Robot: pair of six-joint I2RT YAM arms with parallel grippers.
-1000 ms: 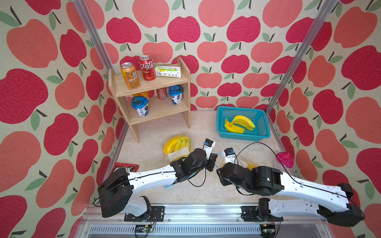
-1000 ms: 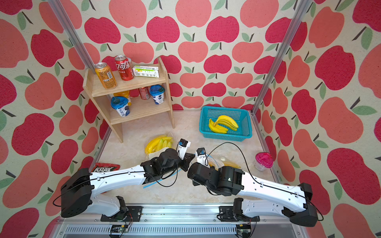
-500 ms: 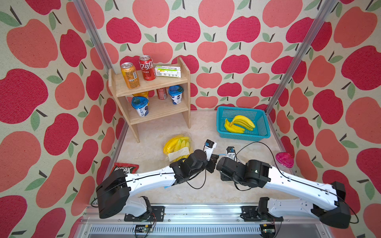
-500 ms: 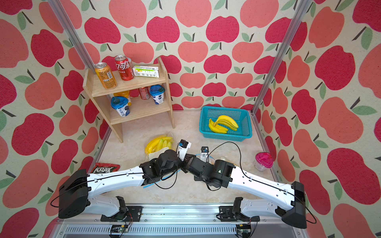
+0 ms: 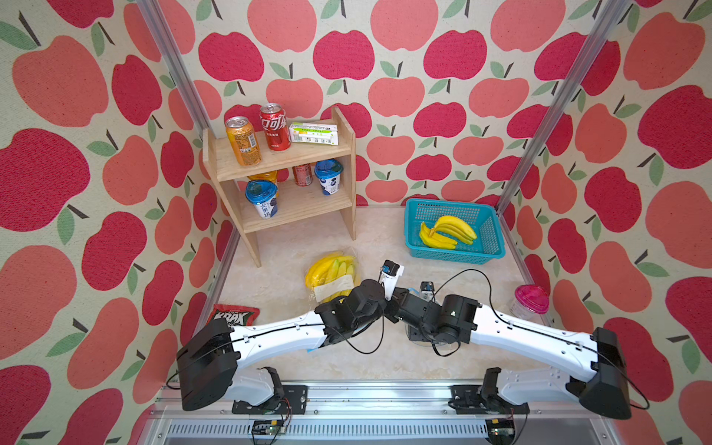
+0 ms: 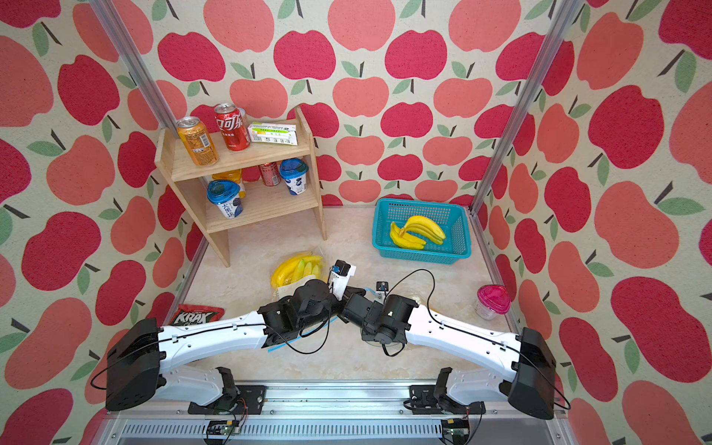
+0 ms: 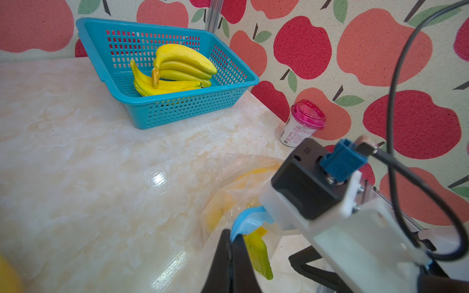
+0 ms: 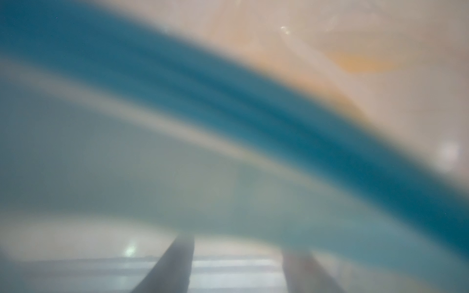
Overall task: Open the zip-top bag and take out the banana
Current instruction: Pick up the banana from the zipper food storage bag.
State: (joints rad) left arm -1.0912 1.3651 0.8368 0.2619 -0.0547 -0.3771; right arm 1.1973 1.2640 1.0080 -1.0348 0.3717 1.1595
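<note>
R gripper (image 8: 241, 269) moved in, jaws seemingly apart, L gripper (image 7: 231, 237) pinching bag (image 7: 228, 182) zip, 1 basket (image 7: 190, 111)

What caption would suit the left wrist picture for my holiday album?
Left end effector pinches the zip-top bag by its blue strip; bananas lie in a blue basket beyond.

Film of the bag (image 8: 317, 33) blurs the right wrist view: the zip (image 8: 228, 106) is a blue smear, and the right fingers (image 8: 175, 269) are hazy and cut off. The left fingers (image 7: 223, 261) run off their view's edge. A camera (image 7: 304, 182) hides part of the banana (image 7: 258, 253). In both top views the arms (image 5: 277, 339) cover all fingers.
</note>
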